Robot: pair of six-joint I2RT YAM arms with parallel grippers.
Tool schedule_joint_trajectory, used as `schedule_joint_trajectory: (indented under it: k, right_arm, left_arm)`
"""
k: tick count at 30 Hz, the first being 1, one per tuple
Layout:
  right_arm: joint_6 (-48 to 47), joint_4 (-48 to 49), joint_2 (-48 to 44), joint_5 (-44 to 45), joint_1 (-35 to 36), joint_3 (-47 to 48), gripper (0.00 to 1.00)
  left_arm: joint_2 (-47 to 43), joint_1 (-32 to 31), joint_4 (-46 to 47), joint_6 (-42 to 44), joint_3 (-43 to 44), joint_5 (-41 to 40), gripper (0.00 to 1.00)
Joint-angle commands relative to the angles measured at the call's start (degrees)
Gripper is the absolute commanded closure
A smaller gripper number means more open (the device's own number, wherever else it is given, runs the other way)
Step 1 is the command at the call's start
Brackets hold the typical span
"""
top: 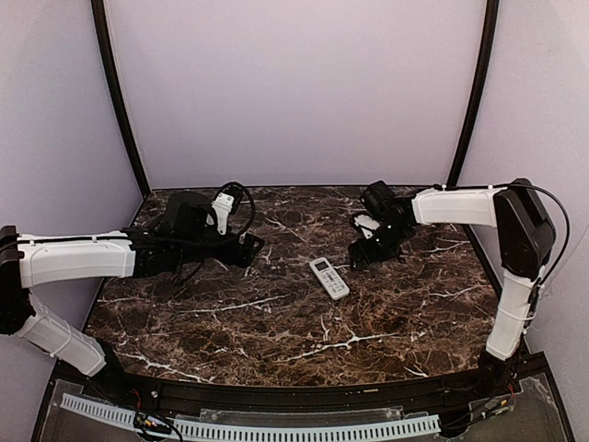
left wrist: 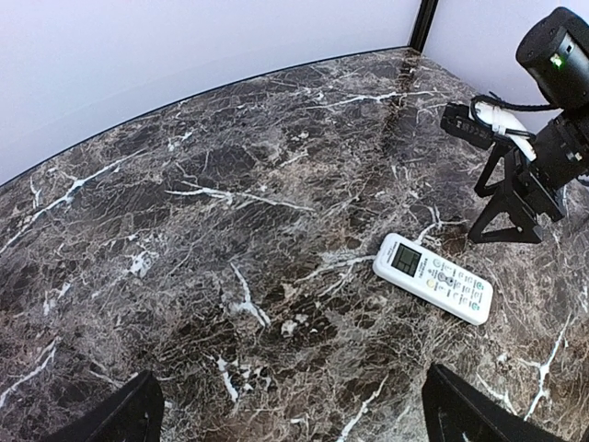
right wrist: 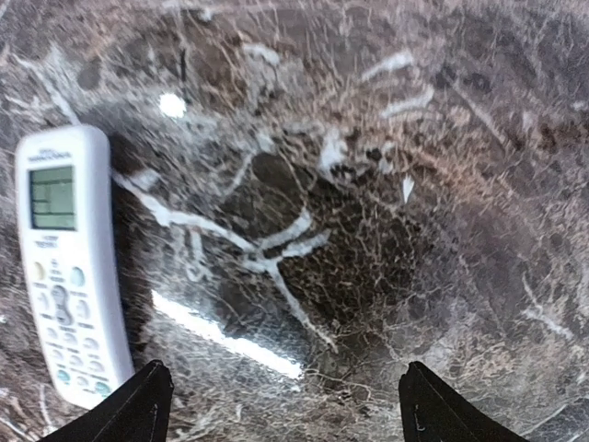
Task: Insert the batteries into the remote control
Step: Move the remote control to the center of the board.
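The white remote control (top: 329, 277) lies face up on the marble table, its grey screen and button rows showing. The same remote control (left wrist: 433, 278) sits right of centre in the left wrist view, and the remote control (right wrist: 69, 267) lies along the left side of the right wrist view. My left gripper (top: 248, 249) hovers to its left, open, and between its tips the left gripper (left wrist: 294, 405) holds only bare marble. My right gripper (top: 363, 250) stands just right of the remote, and the right gripper (right wrist: 285, 396) is open and empty too. The batteries are out of view.
The dark marble table (top: 276, 322) is bounded by lilac walls at the back and sides, with black posts in the back corners. A white perforated strip (top: 276, 428) runs along the near edge. The right arm (left wrist: 543, 120) rises at the far right of the left wrist view.
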Motion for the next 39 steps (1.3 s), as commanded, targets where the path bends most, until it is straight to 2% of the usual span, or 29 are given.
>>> schedule_joint_trajectory:
  k: [1, 13, 23, 29, 32, 39]
  right_arm:
    - [-1.3, 4.1, 1.9, 3.4, 0.5, -4.5, 0.15]
    - [-1.6, 7.5, 2.8, -1.3, 5.3, -7.2, 0.14]
    - [-0.8, 8.2, 0.9, -5.6, 8.0, -7.7, 0.12]
    - [-0.7, 9.0, -5.7, -6.5, 6.0, -9.2, 0.1]
    - [-0.7, 12.9, -12.3, -10.0, 3.7, -11.3, 0.03]
    - [0.6, 24.1, -21.3, -16.3, -2.8, -17.2, 0.01]
  left_arm:
    - [0.8, 0.4, -3.4, -0.7, 2.1, 0.7, 0.01]
    - [2.0, 0.4, -4.1, -1.3, 3.3, 1.2, 0.01]
    - [3.9, 0.5, -8.9, -1.9, 7.3, 2.2, 0.02]
    - [5.3, 3.3, -10.0, -5.2, 9.1, 6.7, 0.01]
    - [7.4, 6.5, -11.4, -7.0, 12.1, 12.9, 0.01]
    - [10.4, 8.8, -13.5, -6.0, 14.6, 11.1, 0.01]
